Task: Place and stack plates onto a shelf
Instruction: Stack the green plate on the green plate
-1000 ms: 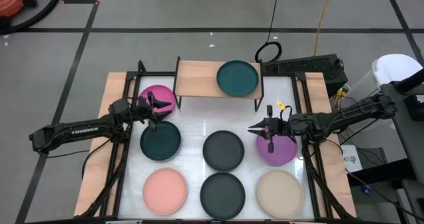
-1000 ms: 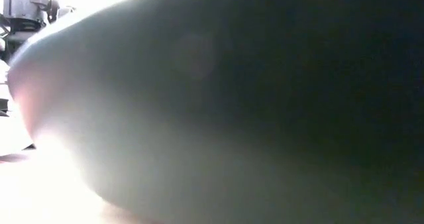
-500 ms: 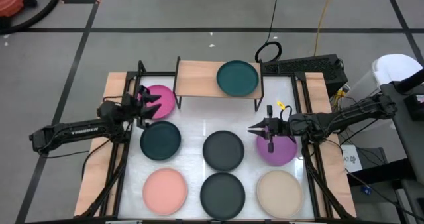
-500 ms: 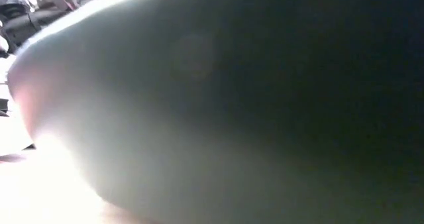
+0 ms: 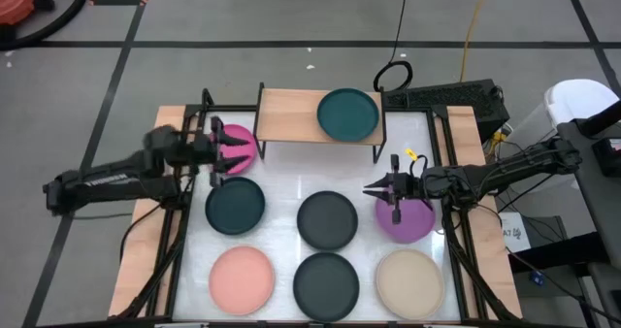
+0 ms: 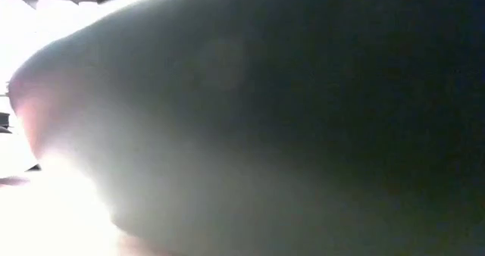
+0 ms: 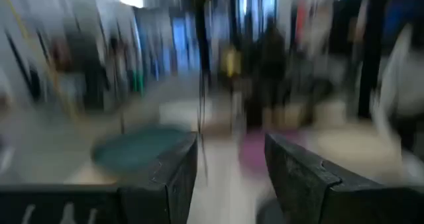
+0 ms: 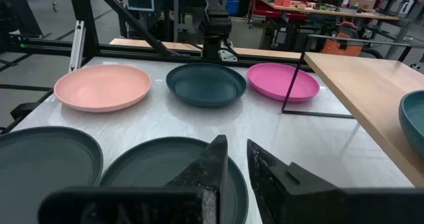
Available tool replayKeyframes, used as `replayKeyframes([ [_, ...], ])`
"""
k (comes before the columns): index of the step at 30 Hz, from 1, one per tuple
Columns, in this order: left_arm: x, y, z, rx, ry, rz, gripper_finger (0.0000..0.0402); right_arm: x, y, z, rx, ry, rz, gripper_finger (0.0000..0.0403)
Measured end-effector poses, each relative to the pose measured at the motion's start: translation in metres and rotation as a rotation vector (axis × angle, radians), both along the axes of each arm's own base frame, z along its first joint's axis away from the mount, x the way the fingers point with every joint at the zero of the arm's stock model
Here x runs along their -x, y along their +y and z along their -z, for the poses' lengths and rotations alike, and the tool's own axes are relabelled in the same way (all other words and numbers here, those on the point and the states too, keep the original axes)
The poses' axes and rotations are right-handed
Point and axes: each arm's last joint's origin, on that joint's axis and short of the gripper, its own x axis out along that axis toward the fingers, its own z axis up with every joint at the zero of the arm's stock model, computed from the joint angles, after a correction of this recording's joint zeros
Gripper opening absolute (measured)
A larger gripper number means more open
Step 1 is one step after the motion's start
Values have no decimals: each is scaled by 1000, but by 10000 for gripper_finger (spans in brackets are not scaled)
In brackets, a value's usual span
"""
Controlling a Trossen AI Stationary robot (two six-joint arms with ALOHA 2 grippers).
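- Fingers (image 8: 205, 168) of right gripper (image 5: 373, 188) nearly closed, slim gap between, nothing clamped — hovering beside the purple plate (image 5: 412, 219) at table's right.
- Fingers (image 7: 173, 177) of left gripper (image 5: 224, 146) spread apart, empty, held high above the table, across the magenta plate (image 5: 238, 144) as seen from above; left wrist view smeared, little else legible.
- Front row on white tabletop (image 5: 286, 178): salmon plate (image 5: 242, 280), black plate (image 5: 326, 281), beige plate (image 5: 408, 282), side by side, none touching.
- Middle row: dark teal plate (image 5: 235, 205) just below the left gripper, second black plate (image 5: 327, 219) at centre, purple one right.
- Farther back — shelf (image 5: 291, 116), light-wood board on thin black legs, carrying one teal plate on shelf (image 5: 348, 114) on its right half; left half bare.
- Magenta plate on tabletop just left of shelf's leg, apart from it.
- Low view blocked by one dark rim close to lens.
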Motion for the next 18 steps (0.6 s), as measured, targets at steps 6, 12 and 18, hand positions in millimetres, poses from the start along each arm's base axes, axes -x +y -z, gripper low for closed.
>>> replayKeyframes([
  [6, -28, -19, -2, 73, 427, 17, 182, 0, 0, 0, 6, 6, -1, 45],
  [12, -62, -56, 33, 239, 773, 44, 182, 0, 0, 1, 4, 6, 0, 45],
  [18, -86, -98, 59, 334, 1016, -45, 182, 0, 0, 0, 2, 5, 1, 45],
])
